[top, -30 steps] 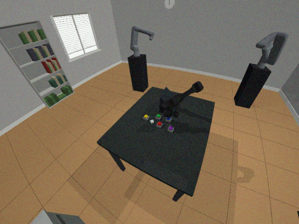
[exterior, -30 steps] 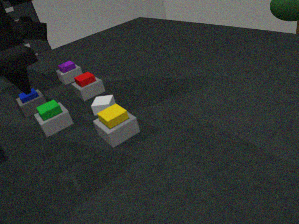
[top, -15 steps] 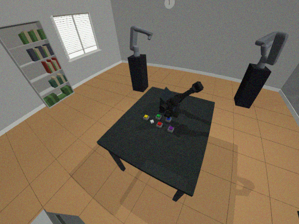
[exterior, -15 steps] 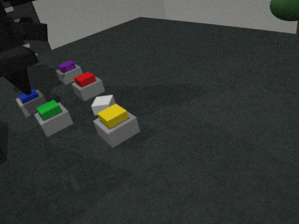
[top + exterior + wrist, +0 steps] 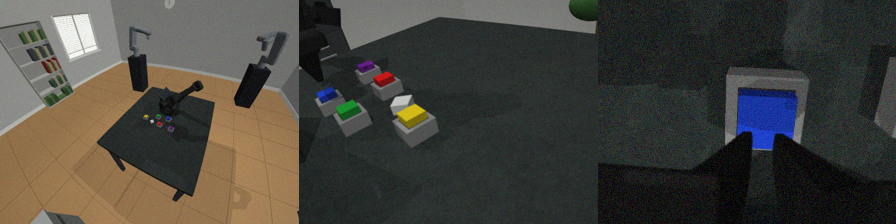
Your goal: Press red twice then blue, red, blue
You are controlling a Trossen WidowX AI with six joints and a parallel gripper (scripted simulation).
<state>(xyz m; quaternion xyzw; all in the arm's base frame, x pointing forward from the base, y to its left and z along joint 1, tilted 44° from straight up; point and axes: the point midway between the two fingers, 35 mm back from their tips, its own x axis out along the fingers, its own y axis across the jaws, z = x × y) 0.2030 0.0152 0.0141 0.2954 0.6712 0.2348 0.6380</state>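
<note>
The blue button [image 5: 168,118] [image 5: 327,94] [image 5: 765,117] sits on its grey base on the dark table [image 5: 156,156], standing up at full height. The red button [image 5: 159,123] [image 5: 384,78] is one place further out from the arm. My gripper [image 5: 167,109] [image 5: 316,75] [image 5: 762,141] hangs a little above the blue button's near edge and is not touching it. Its fingers are nearly shut, with a narrow gap, and hold nothing.
A green button [image 5: 158,116] [image 5: 348,109], a yellow button [image 5: 146,116] [image 5: 411,115] and a purple button [image 5: 170,128] [image 5: 365,66] stand close by. A white block [image 5: 151,121] [image 5: 401,102] lies between the red and yellow buttons. The green button's base shows at the wrist view's right edge [image 5: 885,95].
</note>
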